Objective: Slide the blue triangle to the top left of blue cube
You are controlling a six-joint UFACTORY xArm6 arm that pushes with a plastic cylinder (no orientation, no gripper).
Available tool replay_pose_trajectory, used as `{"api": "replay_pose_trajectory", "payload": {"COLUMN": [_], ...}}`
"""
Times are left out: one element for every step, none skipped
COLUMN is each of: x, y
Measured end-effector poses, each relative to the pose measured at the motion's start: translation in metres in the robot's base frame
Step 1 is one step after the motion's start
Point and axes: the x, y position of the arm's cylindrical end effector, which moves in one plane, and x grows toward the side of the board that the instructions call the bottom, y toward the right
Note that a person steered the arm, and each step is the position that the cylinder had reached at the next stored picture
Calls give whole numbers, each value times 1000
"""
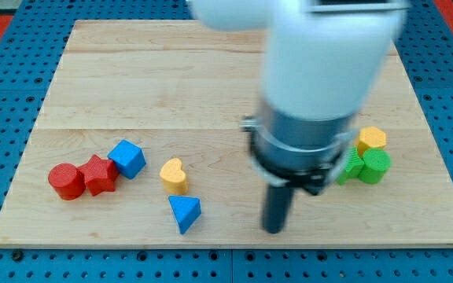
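Note:
The blue triangle [185, 213] lies near the board's bottom edge, left of centre. The blue cube [127, 159] sits up and to its left, touching a red star-shaped block [99, 174]. My tip [274, 230] is at the end of the dark rod, about a hundred pixels to the right of the blue triangle and slightly lower, touching no block. The arm's white and grey body fills the view's upper middle and right.
A red cylinder [66, 181] sits left of the red star. A yellow heart-shaped block [174, 176] stands just above the blue triangle. At the right, a yellow block [371, 139] sits above two green blocks [374, 165], partly hidden by the arm. The wooden board [148, 79] lies on blue matting.

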Motion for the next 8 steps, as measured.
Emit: {"api": "replay_pose_trajectory", "payload": {"x": [-10, -20, -41, -40, -10, -26, -75, -121], "y": [-80, -92, -102, -105, -67, -168, -196, -196]}}
